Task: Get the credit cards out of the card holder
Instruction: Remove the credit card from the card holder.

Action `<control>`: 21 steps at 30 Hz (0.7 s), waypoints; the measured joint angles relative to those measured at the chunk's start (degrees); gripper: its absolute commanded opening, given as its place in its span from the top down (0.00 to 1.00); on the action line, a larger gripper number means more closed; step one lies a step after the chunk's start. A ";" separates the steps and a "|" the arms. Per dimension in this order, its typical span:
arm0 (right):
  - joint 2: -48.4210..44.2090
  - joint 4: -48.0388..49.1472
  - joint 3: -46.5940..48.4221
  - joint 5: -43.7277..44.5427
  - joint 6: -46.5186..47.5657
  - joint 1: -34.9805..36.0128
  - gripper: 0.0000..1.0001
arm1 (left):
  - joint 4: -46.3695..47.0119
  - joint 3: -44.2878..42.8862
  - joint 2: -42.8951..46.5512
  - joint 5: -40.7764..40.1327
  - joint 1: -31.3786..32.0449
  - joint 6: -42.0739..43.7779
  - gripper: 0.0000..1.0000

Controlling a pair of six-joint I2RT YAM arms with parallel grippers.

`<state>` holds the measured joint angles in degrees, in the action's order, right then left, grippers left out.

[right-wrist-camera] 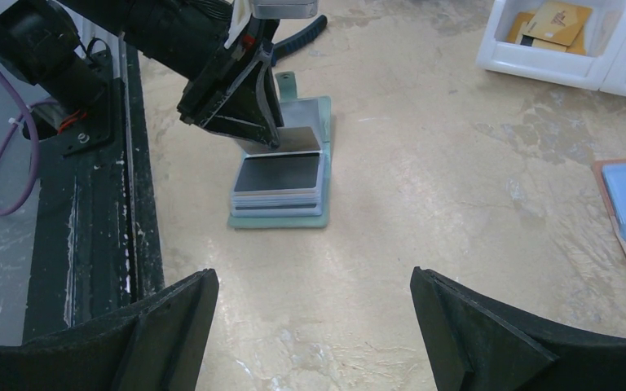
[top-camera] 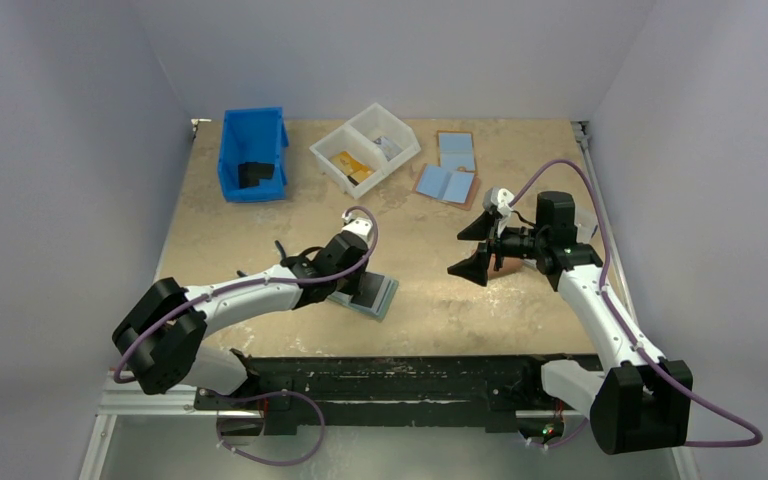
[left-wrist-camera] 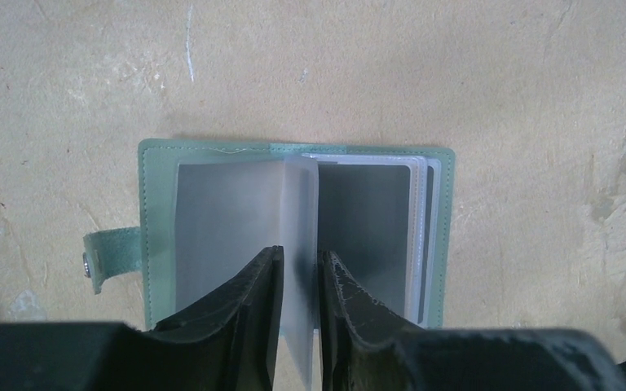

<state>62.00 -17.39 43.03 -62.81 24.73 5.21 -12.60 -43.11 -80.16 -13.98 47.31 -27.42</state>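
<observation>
Sandy-tan tabletop [top-camera: 520, 300] underfoot of both arms: the small teal-green folding card holder [left-wrist-camera: 156, 212] lies open near the front edge, with a dark card [left-wrist-camera: 363, 220] in its right-hand pocket. Left gripper [left-wrist-camera: 301, 257] has its jaws close either side of an upright clear plastic sleeve [left-wrist-camera: 300, 204]; whether they pinch it, I cannot tell. Right gripper [right-wrist-camera: 314, 281] hovers well apart, spread wide, holding nothing.

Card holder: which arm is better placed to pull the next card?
Left. The left gripper is at the open card holder, fingers either side of a clear sleeve. The right gripper hangs wide open, apart from it.
</observation>
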 measured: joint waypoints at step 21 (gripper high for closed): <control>7.45 2.51 0.76 -2.75 -8.20 9.44 0.32 | 13.46 11.37 9.49 9.94 -3.80 -7.67 1.00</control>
<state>69.45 -14.87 43.79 -65.56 16.53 14.66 0.86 -31.75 -70.67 -4.03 43.51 -35.09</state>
